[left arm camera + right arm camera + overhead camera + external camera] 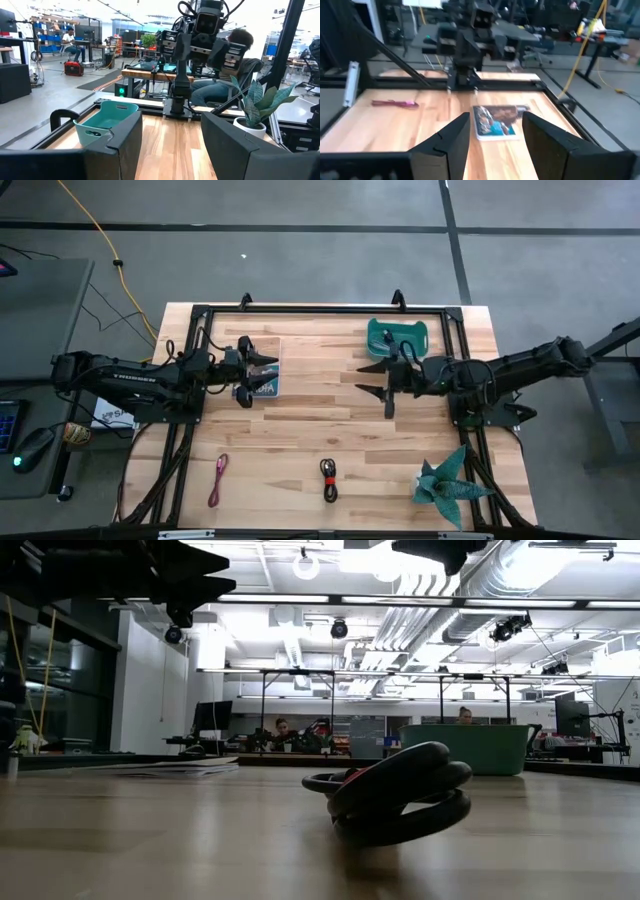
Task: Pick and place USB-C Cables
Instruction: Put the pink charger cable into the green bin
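Two small cables are lying on the near part of the wooden table (330, 430): a magenta-pink cable (218, 480), folded long and thin, toward the left arm's side, and a red-and-black cable (328, 479), coiled up, near the middle. They are sitting well apart from each other, and nothing is touching either one. In the low view the red-and-black coil is filling the foreground, resting flat on the wood.

Both arms are hovering over the far half of the table, facing each other, well away from the cables. The left gripper (262, 375) is hanging above a printed card (266, 370) lying flat on the table, its fingers (122, 145) spread apart and grasping nothing. The right gripper (374, 378) is hanging just beside a teal bin (397, 336) standing by the far edge, its fingers (452, 140) likewise parted and empty.

A potted plant (449, 483) with spiky green leaves is standing at the near corner on the right arm's side. A long yellow cord (100, 235) is trailing across the floor beyond the table.
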`<move>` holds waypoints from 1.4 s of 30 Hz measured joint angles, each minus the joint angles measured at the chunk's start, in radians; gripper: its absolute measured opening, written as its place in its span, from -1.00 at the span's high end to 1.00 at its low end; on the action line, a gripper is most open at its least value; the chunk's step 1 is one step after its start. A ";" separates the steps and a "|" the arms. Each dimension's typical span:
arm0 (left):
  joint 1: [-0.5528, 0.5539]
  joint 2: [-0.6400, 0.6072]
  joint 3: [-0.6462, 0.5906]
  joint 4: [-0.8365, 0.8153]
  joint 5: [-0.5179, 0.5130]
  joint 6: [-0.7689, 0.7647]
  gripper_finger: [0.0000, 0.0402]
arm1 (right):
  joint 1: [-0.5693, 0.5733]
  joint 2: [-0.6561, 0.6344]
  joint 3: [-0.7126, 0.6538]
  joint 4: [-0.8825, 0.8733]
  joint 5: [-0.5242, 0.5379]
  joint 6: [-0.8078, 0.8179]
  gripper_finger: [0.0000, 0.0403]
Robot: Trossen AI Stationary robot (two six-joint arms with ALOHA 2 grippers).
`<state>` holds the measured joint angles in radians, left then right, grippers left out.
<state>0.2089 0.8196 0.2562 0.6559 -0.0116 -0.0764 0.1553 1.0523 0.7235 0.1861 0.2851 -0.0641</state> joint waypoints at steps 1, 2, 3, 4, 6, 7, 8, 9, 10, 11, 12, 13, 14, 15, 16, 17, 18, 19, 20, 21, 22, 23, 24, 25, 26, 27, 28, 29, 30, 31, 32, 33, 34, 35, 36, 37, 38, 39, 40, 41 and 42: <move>0.000 0.000 0.000 0.000 0.000 0.000 0.09 | -0.010 0.000 0.000 -0.013 0.000 0.005 0.14; 0.000 0.000 0.000 0.000 0.000 0.000 0.09 | -0.021 0.000 0.000 -0.027 0.000 0.010 0.14; 0.000 0.000 0.000 0.000 0.000 0.000 0.09 | -0.033 0.000 0.000 -0.042 0.000 0.011 0.14; 0.000 0.000 0.000 0.000 0.000 0.000 0.09 | -0.045 0.000 0.000 -0.054 0.000 0.012 0.14; 0.000 0.000 0.000 0.000 0.000 0.000 0.09 | -0.068 -0.005 0.000 -0.058 -0.001 0.025 0.14; 0.000 0.000 0.000 0.000 0.000 0.000 0.09 | -0.078 -0.013 0.000 -0.058 -0.007 0.032 0.14; 0.000 0.000 0.000 0.000 0.000 0.000 0.09 | -0.088 -0.022 0.001 -0.057 -0.018 0.036 0.15; 0.000 0.000 0.000 0.000 0.000 0.000 0.09 | -0.096 -0.032 0.001 -0.062 -0.032 0.038 0.17; 0.000 0.000 0.000 0.000 0.000 0.000 0.09 | -0.106 -0.041 0.001 -0.071 -0.033 0.039 0.21; 0.000 0.000 0.000 0.000 0.000 0.000 0.09 | -0.116 -0.048 0.001 -0.076 -0.036 0.043 0.26; 0.000 0.000 0.000 0.000 0.000 0.000 0.09 | -0.128 -0.056 0.001 -0.079 -0.039 0.048 0.33; 0.000 0.000 0.000 0.000 0.000 0.000 0.09 | -0.143 -0.063 0.001 -0.082 -0.044 0.055 0.41; 0.000 0.000 0.000 0.000 0.000 0.000 0.09 | -0.161 -0.070 0.001 -0.089 -0.059 0.057 0.50; 0.000 0.000 0.000 0.000 0.000 0.000 0.09 | -0.179 -0.074 0.001 -0.094 -0.091 0.060 0.61; 0.000 0.000 0.000 0.000 0.000 0.000 0.09 | -0.197 -0.074 0.001 -0.101 -0.132 0.065 0.72; 0.000 0.000 0.000 0.000 0.000 0.000 0.09 | -0.214 -0.074 0.001 -0.109 -0.176 0.070 0.85; 0.000 0.000 0.000 0.000 0.000 0.000 0.09 | -0.227 -0.074 0.001 -0.113 -0.219 0.078 0.92; 0.000 0.000 0.000 0.000 0.000 0.000 0.09 | -0.239 -0.072 0.001 -0.111 -0.252 0.085 0.95; 0.000 0.000 0.000 0.000 0.000 0.000 0.09 | -0.249 -0.071 0.001 -0.108 -0.274 0.092 0.94; 0.000 0.000 0.000 0.000 0.000 0.000 0.09 | -0.257 -0.071 0.001 -0.114 -0.286 0.096 0.93; 0.000 0.000 0.000 0.000 0.000 0.000 0.09 | -0.264 -0.071 0.001 -0.120 -0.287 0.106 0.94; 0.000 0.000 0.000 0.000 0.000 0.000 0.09 | -0.271 -0.071 0.001 -0.123 -0.288 0.109 0.97; 0.000 0.000 0.000 0.000 0.000 0.000 0.09 | -0.275 -0.071 0.001 -0.124 -0.288 0.109 0.98; 0.000 0.000 0.000 0.000 0.000 0.000 0.09 | -0.277 -0.071 0.001 -0.125 -0.288 0.110 0.99; 0.000 0.000 0.000 0.000 0.000 0.000 0.09 | -0.280 -0.072 0.001 -0.127 -0.290 0.111 0.98; 0.000 0.000 0.000 0.000 0.000 0.000 0.09 | -0.280 -0.072 0.001 -0.130 -0.291 0.111 0.99; 0.000 0.000 0.000 0.000 0.000 0.000 0.09 | -0.280 -0.072 0.001 -0.135 -0.293 0.111 0.99; 0.000 0.000 0.000 0.000 0.000 0.000 0.09 | -0.280 -0.075 0.001 -0.148 -0.294 0.112 1.00; 0.000 0.000 0.000 0.000 0.000 0.000 0.09 | -0.280 -0.081 0.001 -0.169 -0.294 0.115 1.00; 0.000 0.000 0.000 0.000 0.000 -0.001 0.09 | -0.280 -0.090 0.001 -0.193 -0.294 0.117 1.00; 0.000 0.000 0.000 0.000 0.000 -0.001 0.09 | -0.280 -0.105 0.001 -0.225 -0.294 0.117 1.00; 0.000 0.000 0.000 0.000 0.000 -0.001 0.09 | -0.280 -0.123 0.001 -0.259 -0.288 0.119 1.00; 0.000 0.000 0.000 -0.001 0.000 -0.001 0.09 | -0.280 -0.144 0.001 -0.288 -0.276 0.130 1.00; 0.000 0.000 0.000 -0.001 0.000 -0.001 0.09 | -0.280 -0.169 0.000 -0.317 -0.267 0.135 1.00; 0.000 0.000 0.000 -0.001 0.000 0.000 0.09 | -0.280 -0.201 -0.009 -0.327 -0.261 0.136 1.00; 0.000 0.000 0.000 -0.001 0.000 -0.001 0.09 | -0.280 -0.239 -0.028 -0.325 -0.261 0.138 1.00; 0.000 0.000 0.000 -0.001 0.000 -0.001 0.09 | -0.280 -0.280 -0.052 -0.315 -0.263 0.139 1.00; 0.000 0.000 0.000 -0.001 0.000 -0.001 0.09 | -0.280 -0.324 -0.082 -0.304 -0.269 0.139 1.00; 0.000 0.000 0.000 -0.001 0.000 -0.001 0.09 | -0.280 -0.371 -0.118 -0.291 -0.277 0.138 1.00; 0.000 0.000 0.000 -0.001 0.000 -0.001 0.09 | -0.280 -0.418 -0.154 -0.271 -0.287 0.139 1.00; 0.000 0.000 0.000 -0.001 0.000 -0.002 0.09 | -0.281 -0.465 -0.193 -0.246 -0.297 0.139 1.00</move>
<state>0.2089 0.8196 0.2561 0.6552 -0.0116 -0.0788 -0.1254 0.5876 0.5306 -0.0599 -0.0117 0.0746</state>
